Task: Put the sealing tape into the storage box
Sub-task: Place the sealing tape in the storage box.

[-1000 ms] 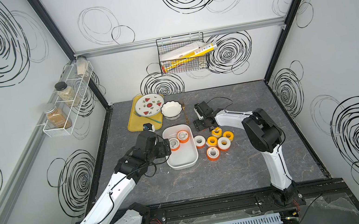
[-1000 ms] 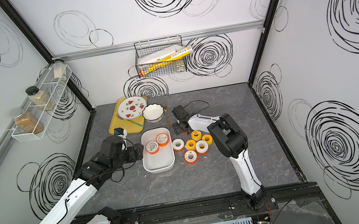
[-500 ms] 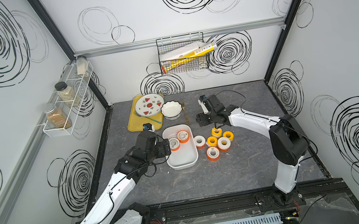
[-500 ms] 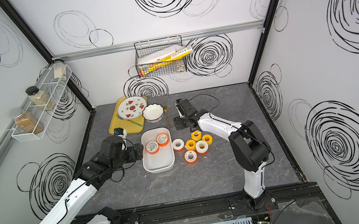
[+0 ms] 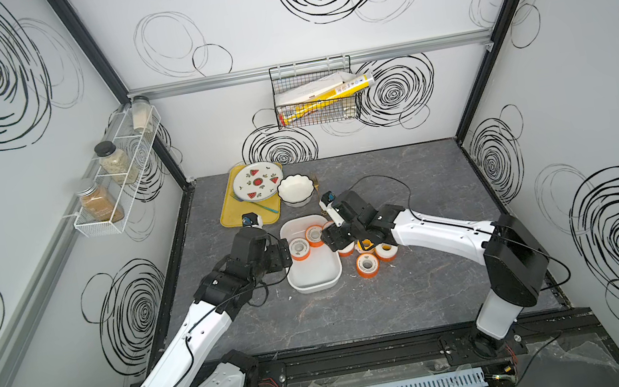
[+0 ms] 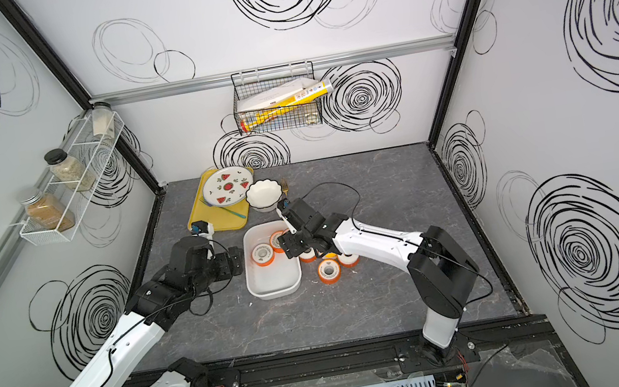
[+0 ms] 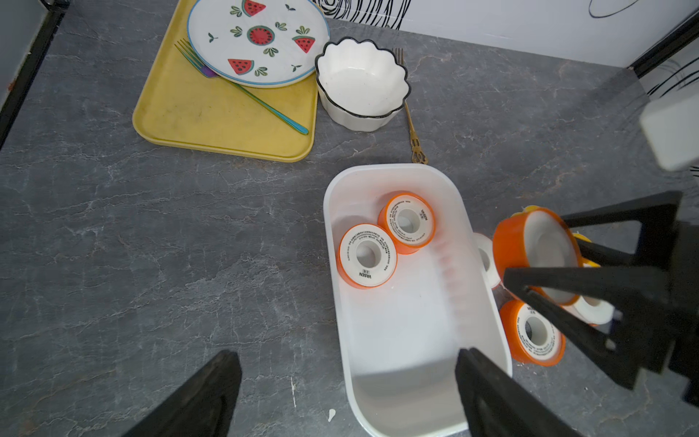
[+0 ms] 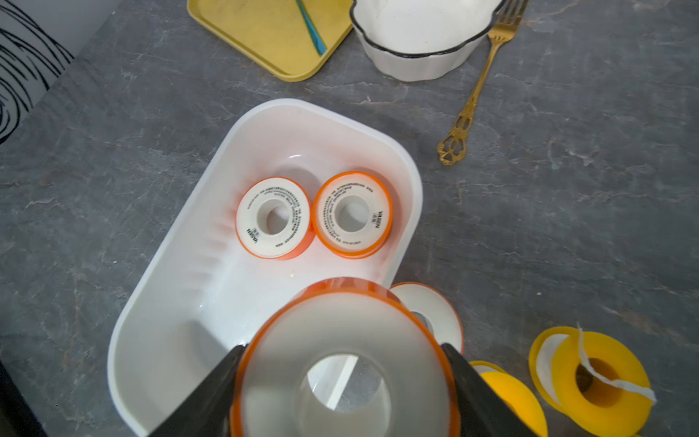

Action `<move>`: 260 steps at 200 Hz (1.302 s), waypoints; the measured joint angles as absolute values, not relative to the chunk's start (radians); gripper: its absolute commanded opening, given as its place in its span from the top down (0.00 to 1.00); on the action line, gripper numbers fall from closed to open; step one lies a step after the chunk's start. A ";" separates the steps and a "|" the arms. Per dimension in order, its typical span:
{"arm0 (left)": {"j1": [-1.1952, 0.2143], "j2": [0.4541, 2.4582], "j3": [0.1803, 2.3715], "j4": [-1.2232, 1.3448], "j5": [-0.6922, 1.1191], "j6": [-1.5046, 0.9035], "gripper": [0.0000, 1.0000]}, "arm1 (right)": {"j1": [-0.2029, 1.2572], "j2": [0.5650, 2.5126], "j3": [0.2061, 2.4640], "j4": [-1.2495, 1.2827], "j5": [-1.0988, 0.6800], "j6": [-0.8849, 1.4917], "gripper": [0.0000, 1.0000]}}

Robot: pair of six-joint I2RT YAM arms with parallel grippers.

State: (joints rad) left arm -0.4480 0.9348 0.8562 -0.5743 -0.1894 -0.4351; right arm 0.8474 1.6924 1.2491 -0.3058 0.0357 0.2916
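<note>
The white storage box [image 5: 315, 282] [image 6: 274, 286] lies mid-table in both top views. Two orange-flanged spools of sealing tape [image 8: 274, 218] [image 8: 352, 214] rest flat at its far end. My right gripper [image 8: 344, 350] [image 5: 337, 236] is shut on a third orange spool [image 7: 537, 246], held above the box's right rim. More spools sit on the table right of the box: three orange ones [image 5: 367, 265] and yellow ones [image 8: 595, 382]. By the box's left side my left gripper [image 7: 344, 353] [image 5: 282, 255] stands open and holds nothing.
A yellow tray [image 5: 234, 219] with a watermelon plate [image 5: 257, 181] and a fork sits at the back left. Beside it stand a white fluted bowl [image 5: 296, 190] and a gold fork [image 8: 472, 102]. A wire basket [image 5: 315, 96] and a spice rack [image 5: 112, 179] hang on the walls.
My right arm has swung from near the bowl forward and left, and its gripper now sits at the box's right rim with an orange spool. The left arm has not moved.
</note>
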 measured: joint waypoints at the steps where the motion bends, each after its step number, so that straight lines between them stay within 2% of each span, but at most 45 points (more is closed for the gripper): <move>1: -0.448 0.934 0.856 -0.575 -0.190 -0.435 0.05 | 0.849 1.692 1.249 -0.306 0.036 0.292 0.30; 55: -0.442 0.925 0.856 -0.574 -0.200 -0.438 0.05 | 0.921 1.706 1.250 -0.307 0.034 0.306 0.30; 138: -0.439 0.926 0.856 -0.574 -0.202 -0.438 0.05 | 0.972 1.845 1.307 -0.323 0.060 0.306 0.28; 177: -0.437 0.927 0.856 -0.574 -0.202 -0.438 0.04 | 0.977 1.878 1.336 -0.336 0.080 0.304 0.21; 205: -0.436 0.931 0.856 -0.574 -0.201 -0.437 0.04 | 0.981 1.884 1.349 -0.342 0.092 0.304 0.12; 260: -0.436 0.931 0.856 -0.574 -0.201 -0.438 0.04 | 0.981 1.880 1.364 -0.348 0.133 0.298 0.12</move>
State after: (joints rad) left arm -0.4362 0.9314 0.8562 -0.5743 -0.2012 -0.4377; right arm 0.9806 1.8805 1.3643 -0.3477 0.1329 0.2981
